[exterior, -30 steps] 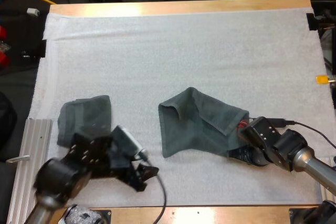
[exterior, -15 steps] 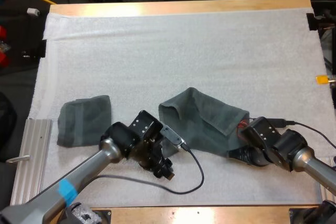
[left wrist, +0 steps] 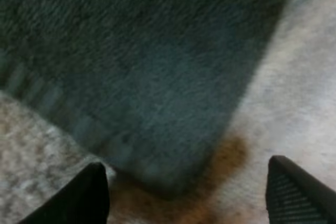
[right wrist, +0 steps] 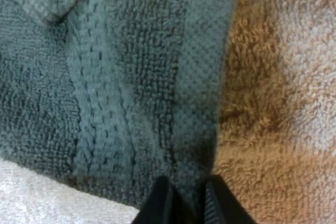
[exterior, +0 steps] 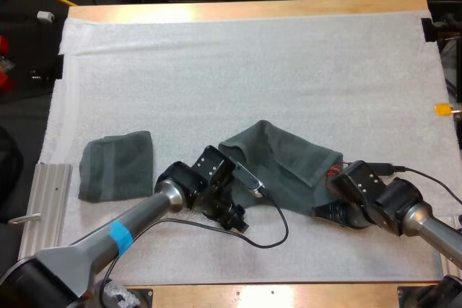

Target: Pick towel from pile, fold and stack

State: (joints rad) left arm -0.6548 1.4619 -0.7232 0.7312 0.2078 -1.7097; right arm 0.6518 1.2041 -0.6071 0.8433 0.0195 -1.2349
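Two towels are on the white mat (exterior: 253, 70), both in the lower half of the high view. The folded towel (exterior: 115, 166) sits at the left of the frame, lying flat and clear of both grippers, though the left arm runs past just below it.

The loose towel (exterior: 278, 171) is a bit right of centre. It's spread out but rumpled, with a flap turned over at its upper left corner.

The left gripper (exterior: 232, 216) is down at that towel's lower left corner, its arm coming in from the lower left of the frame. In the left wrist view its fingers (left wrist: 89, 192) stand wide apart. The towel's corner lies on the mat between them, and I can't see either finger touching it.

The right gripper (exterior: 326, 210) is at the lower right edge of the loose towel, toward the lower right of the frame. In the right wrist view its fingers (right wrist: 160, 203) are nearly together and pinch the towel's hemmed edge from both sides, with bare mat just beside that edge.

The wooden table (exterior: 253, 11) shows as a strip along the top of the mat.
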